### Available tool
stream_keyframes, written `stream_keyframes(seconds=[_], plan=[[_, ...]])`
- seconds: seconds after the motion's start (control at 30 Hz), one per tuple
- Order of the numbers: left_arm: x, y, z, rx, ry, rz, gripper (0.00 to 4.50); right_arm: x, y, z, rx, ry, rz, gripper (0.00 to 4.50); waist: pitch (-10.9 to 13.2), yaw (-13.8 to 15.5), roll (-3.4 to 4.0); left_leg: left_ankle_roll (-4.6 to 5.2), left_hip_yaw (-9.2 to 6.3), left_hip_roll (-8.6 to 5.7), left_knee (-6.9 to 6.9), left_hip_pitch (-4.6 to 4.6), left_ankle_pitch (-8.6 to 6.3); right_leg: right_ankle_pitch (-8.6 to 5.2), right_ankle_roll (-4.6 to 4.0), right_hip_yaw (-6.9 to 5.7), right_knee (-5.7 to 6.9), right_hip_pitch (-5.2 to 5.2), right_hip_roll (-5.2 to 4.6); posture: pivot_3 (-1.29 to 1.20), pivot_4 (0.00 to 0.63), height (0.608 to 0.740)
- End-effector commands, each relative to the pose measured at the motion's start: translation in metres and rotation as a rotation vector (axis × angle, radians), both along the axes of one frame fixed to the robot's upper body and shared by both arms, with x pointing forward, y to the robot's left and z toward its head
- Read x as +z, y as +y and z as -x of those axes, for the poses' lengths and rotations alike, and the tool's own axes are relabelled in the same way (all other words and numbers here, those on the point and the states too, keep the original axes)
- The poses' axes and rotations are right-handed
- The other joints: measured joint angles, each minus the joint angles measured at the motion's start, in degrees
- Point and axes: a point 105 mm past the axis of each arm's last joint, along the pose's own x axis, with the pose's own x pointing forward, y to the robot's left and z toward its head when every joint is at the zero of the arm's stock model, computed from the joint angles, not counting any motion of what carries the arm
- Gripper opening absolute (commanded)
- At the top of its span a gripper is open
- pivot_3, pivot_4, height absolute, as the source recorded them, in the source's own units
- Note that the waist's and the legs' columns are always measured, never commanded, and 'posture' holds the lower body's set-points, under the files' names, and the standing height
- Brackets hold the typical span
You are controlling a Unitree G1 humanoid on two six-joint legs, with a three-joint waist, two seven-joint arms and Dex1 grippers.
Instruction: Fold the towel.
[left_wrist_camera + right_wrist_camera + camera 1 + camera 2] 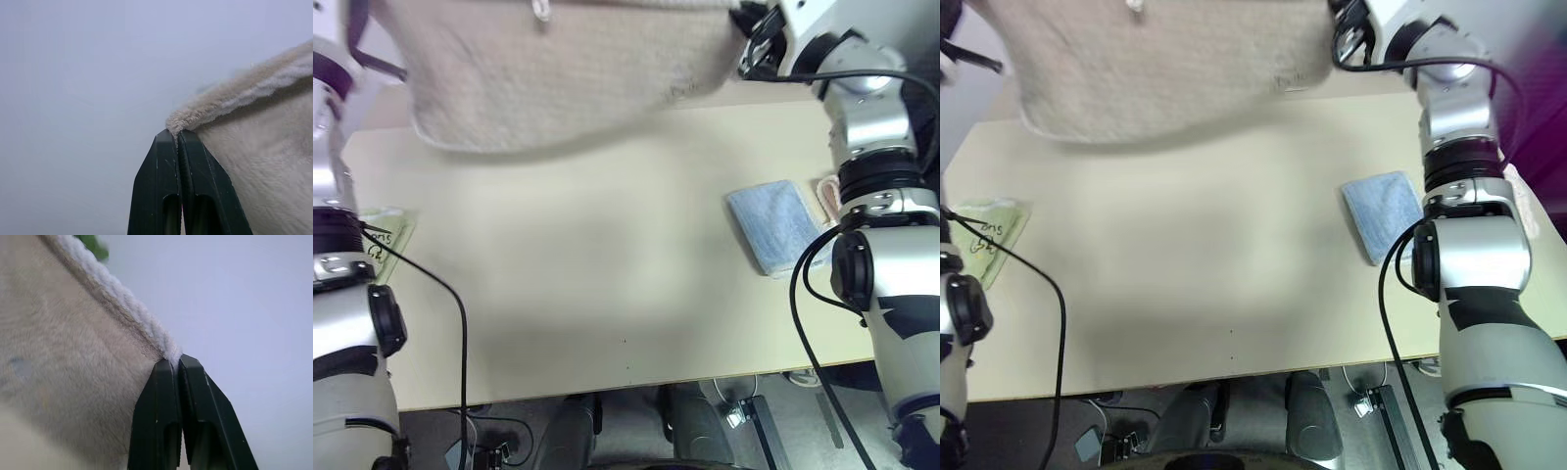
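The left gripper (180, 133) and right gripper (177, 361) are each clamped tight on a top corner of the towel (568, 69), its edging pinched between the black fingers, so the cloth hangs stretched between them above the far part of the table (587, 294).

The 2 head views look forward and down from above the worktop (607, 294), sharing its middle and near parts and the towel (568, 69) hanging above its far part. Each of the 2 wrist views sits very near the towel, looking along its own hand at a pinched towel edge (220, 103) against blank background.
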Motion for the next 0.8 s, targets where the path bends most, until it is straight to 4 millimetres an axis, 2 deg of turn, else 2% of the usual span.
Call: stream_keyframes(seconds=[0.03, 0.1, 0.17, 0.27, 0.33, 0.5, 0.63, 0.73, 0.8], plan=[[-0.028, 0.017, 0.015, -0.068, 0.104, 0.0, 0.0, -0.018, 0.011, 0.028, 0.176, 0.041, 0.062, 0.05, 0.0, -0.7, 0.0, 0.06, 0.02, 0.0, 0.03, 0.01, -0.06, 0.0, 0.01, 0.0, -0.01, 0.0, 0.0, 0.0, 0.15, 0.74], [-0.047, 0.017, 0.025, -0.111, 0.172, -0.025, 0.0, -0.037, 0.017, 0.041, 0.236, 0.101, 0.096, 0.05, 0.0, -0.9, -0.01, 0.08, 0.01, 0.01, 0.09, -0.03, -0.13, 0.0, 0.01, 0.0, -0.02, -0.1, 0.0, 0.0, 0.15, 0.74], [-0.085, 0.017, 0.042, -0.158, 0.306, -0.052, 0.0, -0.07, 0.018, 0.055, 0.284, 0.211, 0.14, 0.05, 0.1, -0.9, -0.02, 0.08, 0.02, 0.02, 0.2, -0.32, -0.13, 0.01, 0.01, 0.0, 0.05, -0.37, 0.0, 0.0, 0.15, 0.74], [-0.153, 0.016, 0.081, -0.221, 0.589, -0.093, 0.0, -0.132, 0.009, 0.09, 0.36, 0.463, 0.234, 0.05, 0.1, -0.6, 0.01, 0.08, -0.06, 0.1, 0.46, -0.58, -0.13, 0.05, -0.02, 0.1, 0.26, -0.68, 0.04, 0.0, 0.15, 0.74], [-0.182, 0.013, 0.107, -0.254, 0.738, -0.064, 0.0, -0.156, 0.001, 0.11, 0.379, 0.582, 0.282, 0.05, 0.1, -0.1, 0.02, 0.34, -0.05, 0.14, 0.51, -0.56, -0.29, 0.05, -0.02, 0.15, 0.13, -0.61, 0.01, 0.0, 0.15, 0.74], [-0.218, 0.008, 0.152, -0.289, 1.004, -0.033, 0.0, -0.173, -0.008, 0.147, 0.446, 0.763, 0.306, 0.05, 0.1, 1.8, 0.06, 0.38, -0.03, 0.33, 1.13, -0.61, -0.29, 0.34, -0.35, 0.12, 0.0, -0.35, 0.13, 0.0, 0.15, 0.74], [-0.231, 0.004, 0.174, -0.31, 1.135, -0.014, 0.0, -0.18, -0.012, 0.17, 0.493, 0.86, 0.325, 0.05, 0.1, 3.0, -0.02, 0.36, 0.18, 0.68, 1.12, 0.22, -0.31, 0.15, -0.28, -0.01, -0.3, 0.63, 0.2, 0.0, 0.15, 0.74], [-0.236, 0.005, 0.175, -0.306, 1.172, -0.024, 0.0, -0.18, -0.014, 0.163, 0.447, 0.836, 0.311, 0.05, 0.1, 3.0, -0.03, 0.38, 0.18, 0.73, 1.07, 0.16, -0.32, 0.29, -0.49, -0.03, -0.4, 0.59, 0.2, 0.0, 0.15, 0.74], [-0.234, 0.006, 0.164, -0.3, 1.134, -0.037, 0.0, -0.18, -0.015, 0.149, 0.39, 0.797, 0.29, 0.05, 0.1, 2.9, -0.04, 0.39, 0.28, 0.75, 1.05, 0.11, -0.32, 0.3, -0.49, -0.04, -0.39, 0.51, 0.26, 0.0, 0.15, 0.74]])
